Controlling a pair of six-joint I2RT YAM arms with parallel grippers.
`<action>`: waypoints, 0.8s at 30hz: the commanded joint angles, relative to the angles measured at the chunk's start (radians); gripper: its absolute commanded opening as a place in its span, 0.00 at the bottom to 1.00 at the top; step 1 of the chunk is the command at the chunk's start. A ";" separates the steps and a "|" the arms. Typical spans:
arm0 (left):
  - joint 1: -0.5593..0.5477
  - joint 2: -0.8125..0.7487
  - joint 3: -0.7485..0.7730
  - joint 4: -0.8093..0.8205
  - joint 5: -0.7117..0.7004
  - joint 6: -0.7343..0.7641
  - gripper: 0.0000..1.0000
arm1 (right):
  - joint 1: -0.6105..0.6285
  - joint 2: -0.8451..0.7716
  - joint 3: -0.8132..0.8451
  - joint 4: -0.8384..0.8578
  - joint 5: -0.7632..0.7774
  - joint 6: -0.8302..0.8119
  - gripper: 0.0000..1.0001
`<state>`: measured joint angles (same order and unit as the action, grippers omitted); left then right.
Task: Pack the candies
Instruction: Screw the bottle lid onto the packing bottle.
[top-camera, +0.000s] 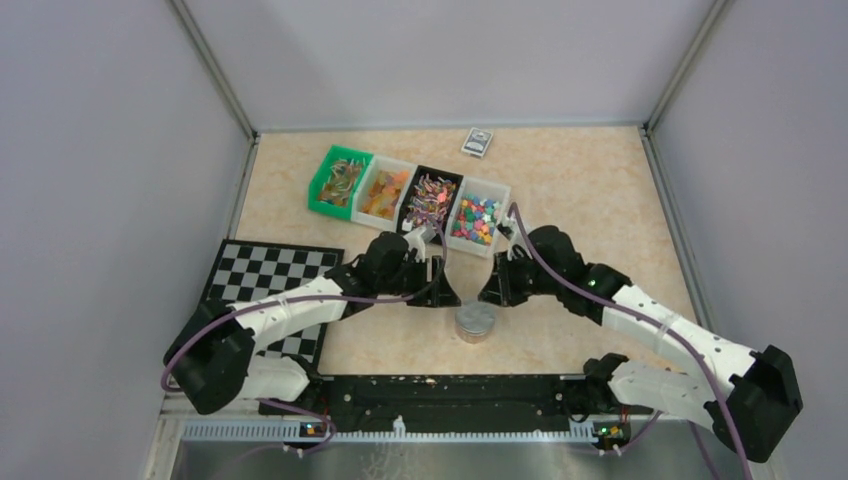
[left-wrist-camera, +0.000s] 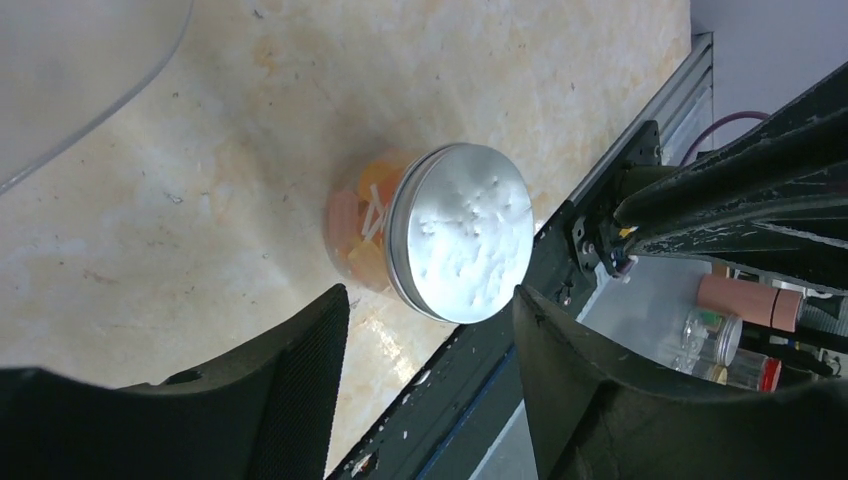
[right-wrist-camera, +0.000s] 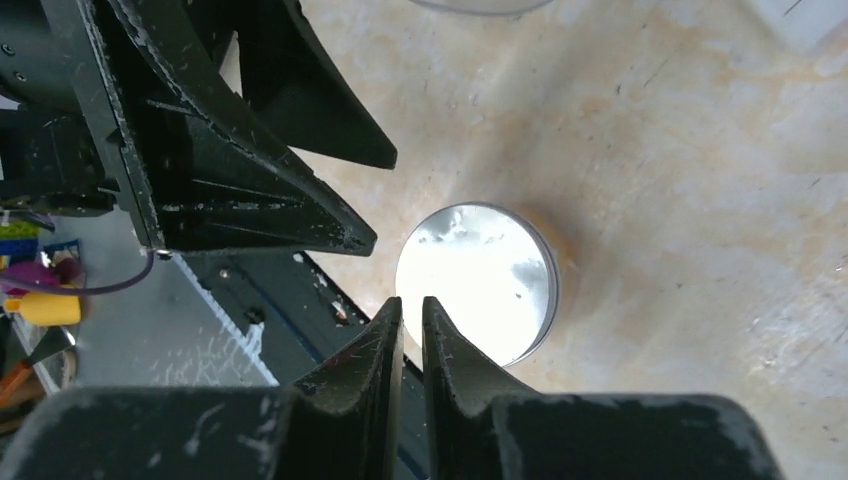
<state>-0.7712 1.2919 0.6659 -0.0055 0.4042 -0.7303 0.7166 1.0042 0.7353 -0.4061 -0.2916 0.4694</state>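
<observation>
A small clear cup holding orange candies (left-wrist-camera: 352, 215) stands on the table, capped by a round silver lid (left-wrist-camera: 468, 232); it also shows in the top view (top-camera: 476, 322) and the right wrist view (right-wrist-camera: 480, 280). More candies fill four bins at the back: a green bin (top-camera: 340, 182), an orange-filled bin (top-camera: 385, 193), a black bin (top-camera: 432, 200) and a mixed-colour bin (top-camera: 476, 220). My left gripper (left-wrist-camera: 430, 310) is open and empty, just left of the cup (top-camera: 440, 292). My right gripper (right-wrist-camera: 412, 305) is shut and empty, hovering just right of the cup (top-camera: 492, 290).
A black-and-white chessboard (top-camera: 265, 275) lies at the left. A small grey device (top-camera: 478, 143) lies at the back. The black base rail (top-camera: 450, 395) runs along the near edge, close in front of the cup. Jars (left-wrist-camera: 740, 345) stand off the table.
</observation>
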 joint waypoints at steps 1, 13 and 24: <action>0.003 0.019 -0.023 0.077 0.029 -0.015 0.65 | 0.021 -0.027 -0.097 0.041 -0.014 0.114 0.12; 0.001 0.092 -0.070 0.159 0.065 -0.046 0.55 | 0.050 -0.041 -0.309 0.185 0.037 0.223 0.11; 0.001 0.192 -0.100 0.148 -0.024 -0.001 0.42 | 0.049 0.053 -0.344 0.298 0.084 0.247 0.10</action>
<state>-0.7712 1.4189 0.6006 0.1379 0.4576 -0.7643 0.7574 0.9924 0.4450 -0.1528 -0.2802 0.6994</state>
